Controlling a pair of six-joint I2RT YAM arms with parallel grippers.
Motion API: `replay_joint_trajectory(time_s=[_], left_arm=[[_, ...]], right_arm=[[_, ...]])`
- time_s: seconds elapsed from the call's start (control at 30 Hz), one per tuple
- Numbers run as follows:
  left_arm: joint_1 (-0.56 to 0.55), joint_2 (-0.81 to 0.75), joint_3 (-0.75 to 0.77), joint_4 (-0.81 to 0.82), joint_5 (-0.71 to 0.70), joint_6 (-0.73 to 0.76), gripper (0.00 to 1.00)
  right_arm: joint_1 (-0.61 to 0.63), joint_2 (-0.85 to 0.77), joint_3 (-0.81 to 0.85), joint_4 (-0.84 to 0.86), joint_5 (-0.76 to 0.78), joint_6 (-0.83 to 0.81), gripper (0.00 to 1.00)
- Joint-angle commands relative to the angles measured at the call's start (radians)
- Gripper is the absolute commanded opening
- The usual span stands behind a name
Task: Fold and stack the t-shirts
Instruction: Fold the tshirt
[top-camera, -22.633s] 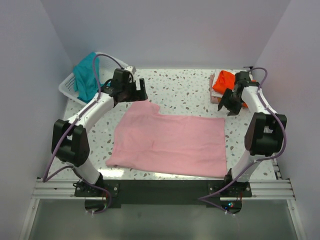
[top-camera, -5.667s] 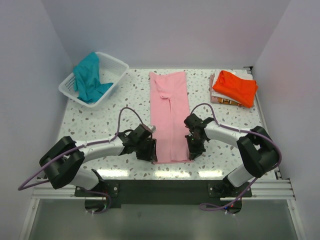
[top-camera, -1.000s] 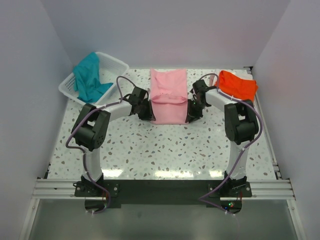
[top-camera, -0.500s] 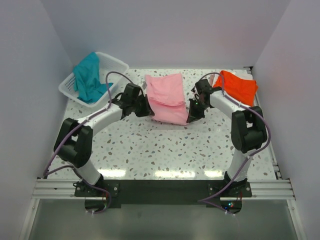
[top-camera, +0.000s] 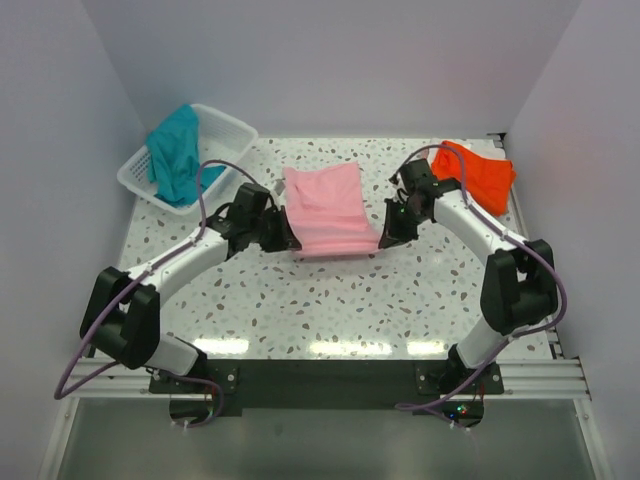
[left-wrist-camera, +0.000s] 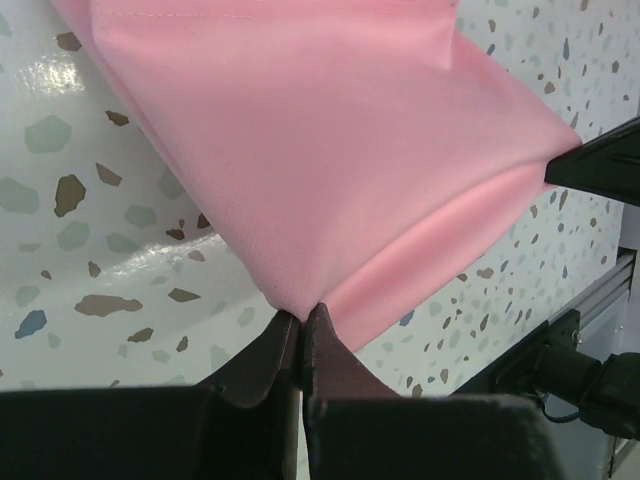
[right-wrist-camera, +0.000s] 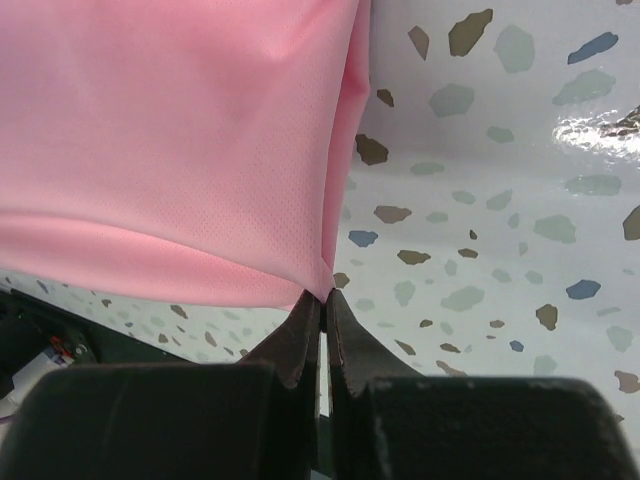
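We hold the light pink soft cloth t-shirt (top-camera: 328, 212), folded into a compact rectangle, at the upper centre of the top view. The left gripper (left-wrist-camera: 300, 330) and right gripper (right-wrist-camera: 322, 305) are each pinched tight on a near corner of it. We should keep those corners level and evenly apart so the layers stay taut, then lay it squarely on the table nearer the front. The wrist views and the top view confirm the pinches. Only the top view shows the stack and the teal t-shirt (top-camera: 175, 152) in the white plastic lattice basket (top-camera: 225, 125).
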Motion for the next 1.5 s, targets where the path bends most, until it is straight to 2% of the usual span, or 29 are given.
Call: replay_joint_trajectory(time_s=[0.0, 0.37, 0.53, 0.8, 1.17, 1.47], left_arm=[[-0.001, -0.028, -0.028, -0.044, 0.013, -0.005, 0.0], [-0.067, -0.104, -0.077, -0.196, 0.085, 0.018, 0.0], [-0.078, -0.201, -0.135, -0.267, 0.106, -0.005, 0.0], [-0.082, -0.339, -0.166, -0.346, 0.163, -0.063, 0.0], [-0.086, -0.419, -0.138, -0.439, 0.24, -0.105, 0.0], [-0.087, -0.428, -0.19, -0.364, 0.319, -0.145, 0.0]], right_arm=[[-0.007, -0.044, -0.049, -0.067, 0.077, -0.018, 0.0], [0.024, -0.191, -0.153, -0.165, 0.116, -0.025, 0.0], [0.036, -0.247, -0.181, -0.224, 0.135, -0.006, 0.0], [0.082, -0.334, -0.152, -0.344, 0.147, 0.026, 0.0], [0.085, -0.428, -0.021, -0.514, 0.17, 0.072, 0.0], [0.085, -0.385, 0.017, -0.469, 0.175, 0.092, 0.0]])
